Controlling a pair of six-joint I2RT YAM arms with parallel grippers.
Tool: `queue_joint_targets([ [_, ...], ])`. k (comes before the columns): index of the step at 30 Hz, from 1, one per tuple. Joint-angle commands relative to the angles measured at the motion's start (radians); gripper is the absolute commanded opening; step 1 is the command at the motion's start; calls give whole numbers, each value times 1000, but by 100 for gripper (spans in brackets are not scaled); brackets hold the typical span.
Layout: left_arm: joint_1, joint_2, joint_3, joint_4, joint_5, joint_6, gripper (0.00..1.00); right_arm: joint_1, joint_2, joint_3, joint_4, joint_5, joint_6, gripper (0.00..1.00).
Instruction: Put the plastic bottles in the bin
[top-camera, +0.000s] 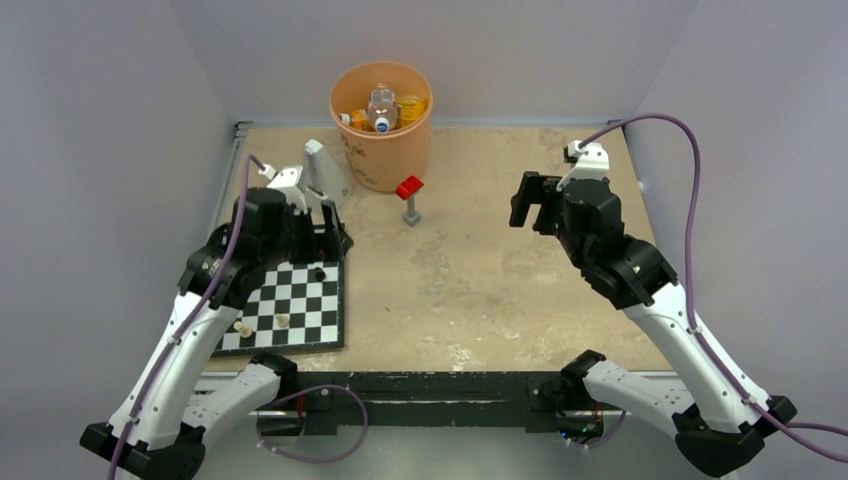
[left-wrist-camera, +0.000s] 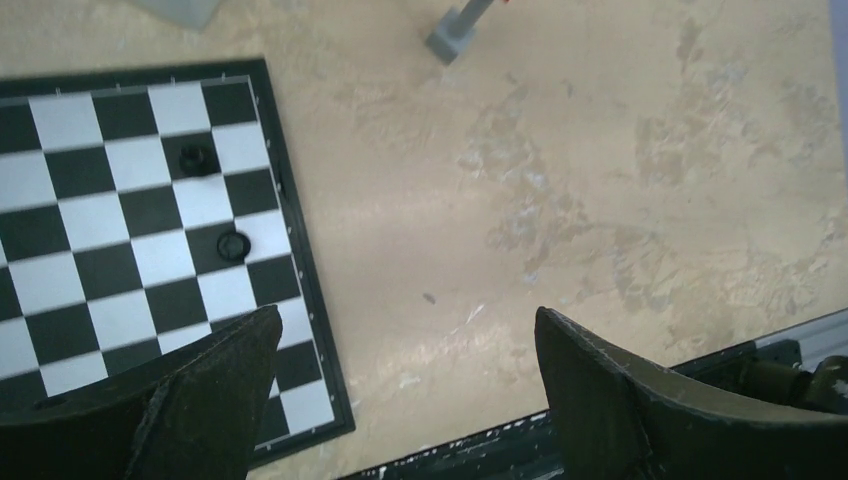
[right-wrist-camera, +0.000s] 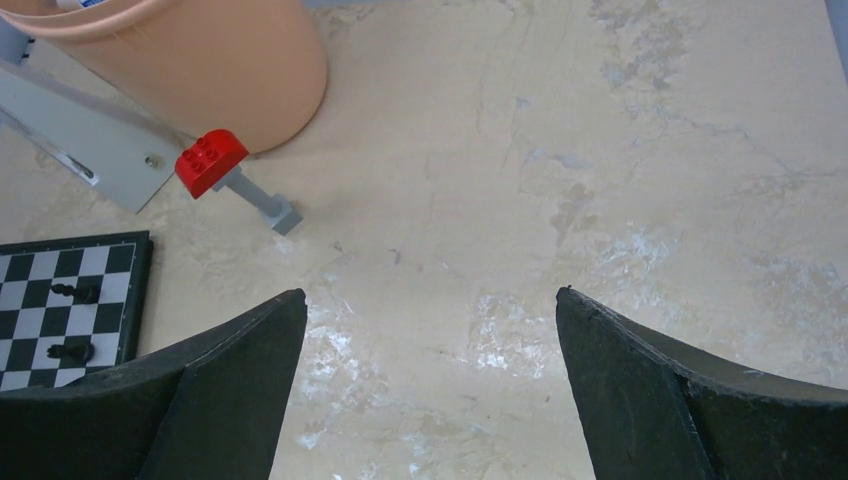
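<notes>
The plastic bottles (top-camera: 381, 108) sit in the orange bin (top-camera: 385, 160), labels too small to read; before it, left gripper (left-wrist-camera: 405, 320) and right gripper (right-wrist-camera: 430, 300) gape.

A beige, mottled worktop (top-camera: 480, 270) fills the middle of the scene, its surface worn into whitish scuffs and darker stains, thickest toward the centre and the right side. Three plain lavender-grey walls close it in: a left wall (top-camera: 100, 110), a back wall (top-camera: 520, 50) and a right wall (top-camera: 760, 110), which meet in soft vertical corners behind the far edge. A thin grey metal strip (top-camera: 232, 150) runs along the worktop's left edge, and a black rail (top-camera: 440, 385) borders its near edge. Light is even and diffuse, with faint shadows.
</notes>
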Motion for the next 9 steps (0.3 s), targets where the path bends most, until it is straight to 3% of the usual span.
queue_joint_targets([
  [1, -5, -121, -156, -49, 5, -44, 100, 2, -20, -22, -12, 8, 55, 98],
  [9, -5, -187, -197, -136, -22, -62, 100, 4, -44, -65, 42, -30, 46, 97],
])
